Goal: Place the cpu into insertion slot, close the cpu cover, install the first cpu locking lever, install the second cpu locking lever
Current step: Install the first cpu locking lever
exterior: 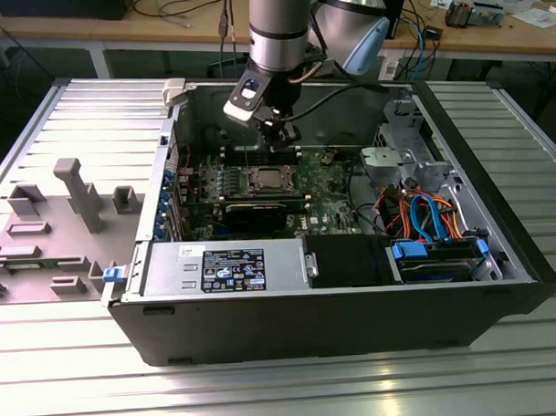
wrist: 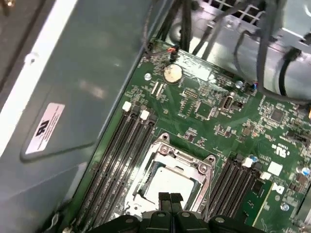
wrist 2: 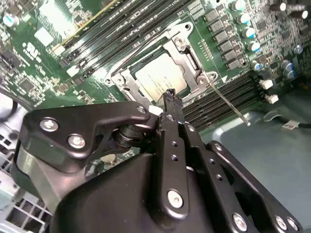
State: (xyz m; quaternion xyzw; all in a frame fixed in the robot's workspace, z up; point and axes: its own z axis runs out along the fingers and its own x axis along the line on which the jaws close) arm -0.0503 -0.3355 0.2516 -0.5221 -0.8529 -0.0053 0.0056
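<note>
The hand [wrist: 170, 198] has its two fingertips pressed together with nothing between them, and in both wrist views it hangs over the edge of the insertion slot [exterior: 263, 179]; whether it touches the metal I cannot tell. In the slot lies the cpu [wrist: 167, 182], its dull grey top showing through the window of the cpu cover [wrist: 194, 165], which lies flat around it. The second wrist view adds a thin wire lever [wrist 2: 228, 104] angling away from the socket's corner over the memory slots [wrist 2: 223, 97] (the first wrist view shows more of those slots instead, plus a coin cell [wrist: 172, 73] and the grey case wall [wrist: 82, 82]). The exterior view places all of this in the upper centre of the frame, inside the open computer case [exterior: 499, 255], with free space above the board and walls all round. The case rests on a ribbed tabletop [exterior: 266, 391].
</note>
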